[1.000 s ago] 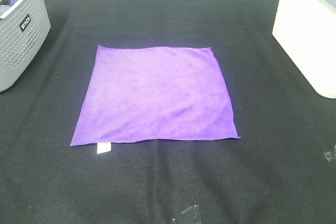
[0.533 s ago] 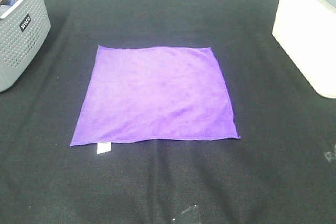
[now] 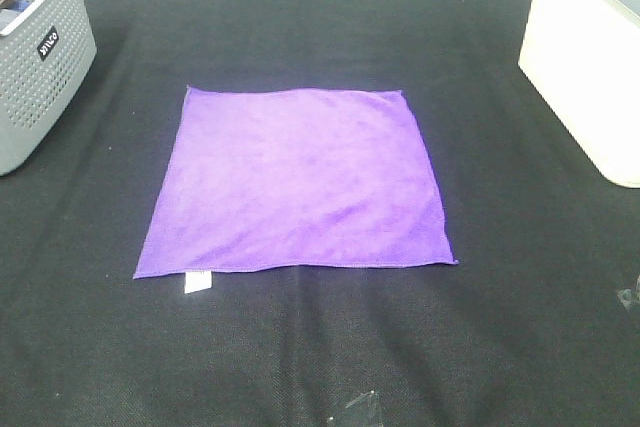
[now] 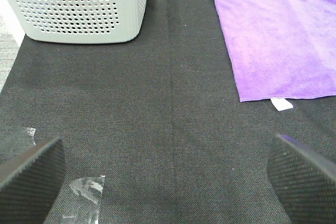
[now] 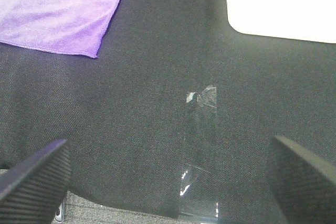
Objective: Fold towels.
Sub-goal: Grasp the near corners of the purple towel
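The purple towel (image 3: 298, 179) lies flat and fully spread in the middle of the black table, with its small white tag (image 3: 197, 282) at the near-left corner. It also shows in the left wrist view (image 4: 278, 40) and in the right wrist view (image 5: 58, 9). My left gripper (image 4: 168, 182) is open and empty, off the towel's near-left side. My right gripper (image 5: 168, 182) is open and empty, off the towel's near-right corner. Neither gripper shows in the high view.
A grey perforated basket (image 3: 35, 57) stands at the far left, also in the left wrist view (image 4: 84, 6). A white bin (image 3: 585, 57) stands at the far right. Clear tape strips lie on the black cloth (image 5: 202, 103), (image 4: 86, 192).
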You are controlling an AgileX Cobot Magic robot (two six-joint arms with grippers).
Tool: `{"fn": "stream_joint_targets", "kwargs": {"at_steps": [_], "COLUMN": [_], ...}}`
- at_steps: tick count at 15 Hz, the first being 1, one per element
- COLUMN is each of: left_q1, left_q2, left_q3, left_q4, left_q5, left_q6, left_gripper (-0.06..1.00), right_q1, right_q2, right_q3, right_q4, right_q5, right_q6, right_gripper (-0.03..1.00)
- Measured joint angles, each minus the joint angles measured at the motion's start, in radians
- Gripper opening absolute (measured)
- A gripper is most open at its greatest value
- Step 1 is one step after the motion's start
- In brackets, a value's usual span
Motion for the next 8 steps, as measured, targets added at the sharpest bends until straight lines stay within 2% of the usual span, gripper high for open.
{"fn": "stream_joint_targets", "kwargs": {"at_steps": [4,5,6,8], "left_q1": [0.000,0.000,0.000,0.000], "left_q2": [0.071,0.159,0.273,0.581], "left_q3": [-0.011,-0.044,-0.095,-0.222], "left_q4": [0.000,0.000,0.000,0.000], "left_q5": [0.001,0.004,0.011,0.065], "left_q6": [0.000,0.000,0.000,0.000], "left_gripper": [0.99,0.99,0.99,0.99], "right_q1": [0.000,0.000,0.000,0.000], "right_q2": [0.069,0.163,0.350,0.631], "right_q3": [-0.050,-0.087,-0.156,-0.240], "right_q4": [0.023,0.043,0.087,0.156], "right_q5": [-0.008,-0.007,-0.008,-0.030], "right_q6": [0.002,0.023,0.057,0.079], "right_gripper": [0.96,0.96,0.96,0.96]}}
